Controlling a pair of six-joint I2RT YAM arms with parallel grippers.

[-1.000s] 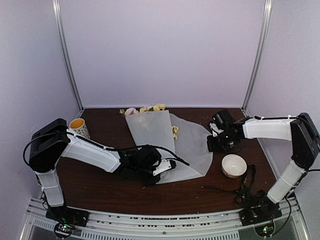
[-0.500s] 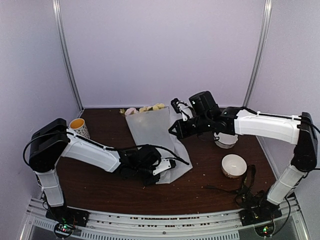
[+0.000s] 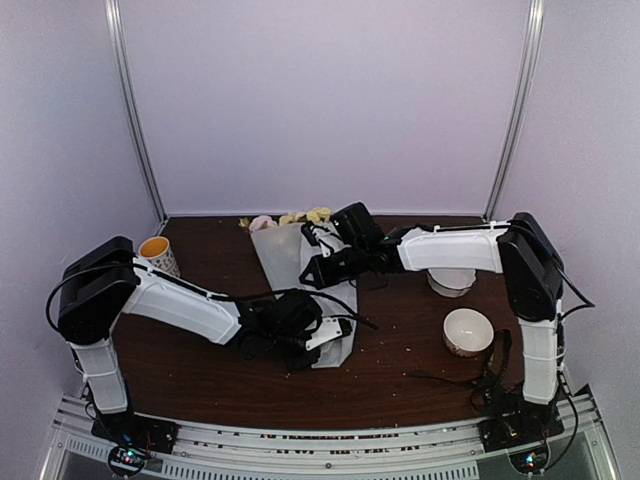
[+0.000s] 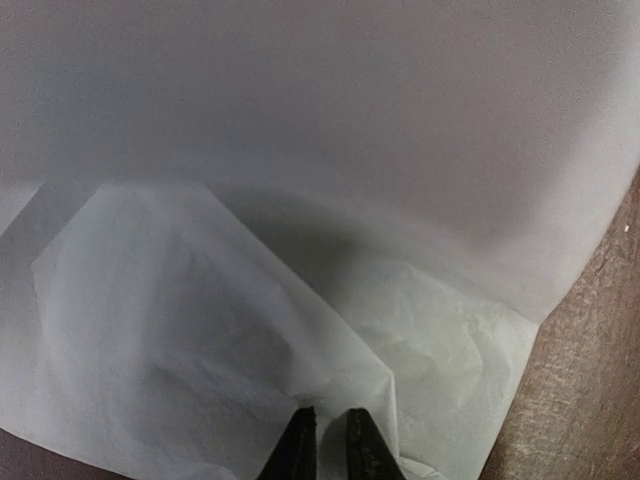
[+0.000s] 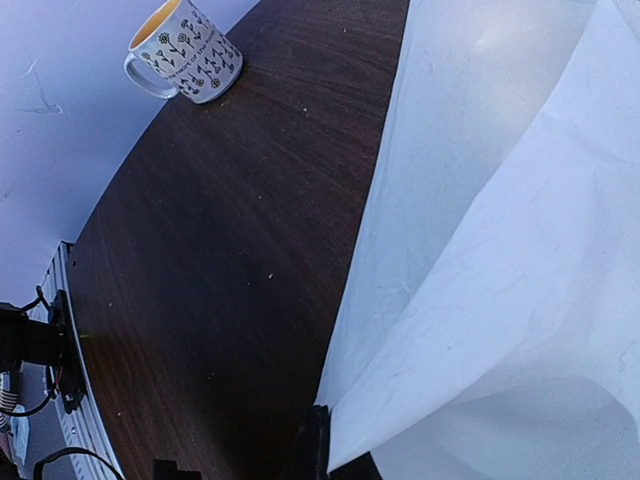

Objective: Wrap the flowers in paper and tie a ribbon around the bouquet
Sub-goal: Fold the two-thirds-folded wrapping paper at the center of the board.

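The pale paper [image 3: 300, 262] lies folded lengthwise in the middle of the table. The flowers [image 3: 292, 217] show only as yellow and pink blooms at its far end. My right gripper [image 3: 318, 268] hovers over the fold, shut on the paper's edge [image 5: 420, 400], with one dark finger [image 5: 312, 450] showing under the sheet. At the paper's near end my left gripper [image 3: 335, 335] pinches a pucker of paper [image 4: 200, 300]; its fingertips [image 4: 298, 445] stand a narrow gap apart. A narrow black band that looks like the ribbon [image 3: 497, 362] lies front right.
A patterned mug [image 3: 158, 253] stands at the left edge of the table, also seen as the mug [image 5: 185, 50] from the right wrist. A white bowl [image 3: 468, 331] sits front right and another bowl [image 3: 452, 282] behind it. Black cables trail near the right base.
My right arm swung left across the table, pulling the paper's right half over the flowers. The sheet is now a narrow fold, and a second bowl came into sight. The left arm stayed put.
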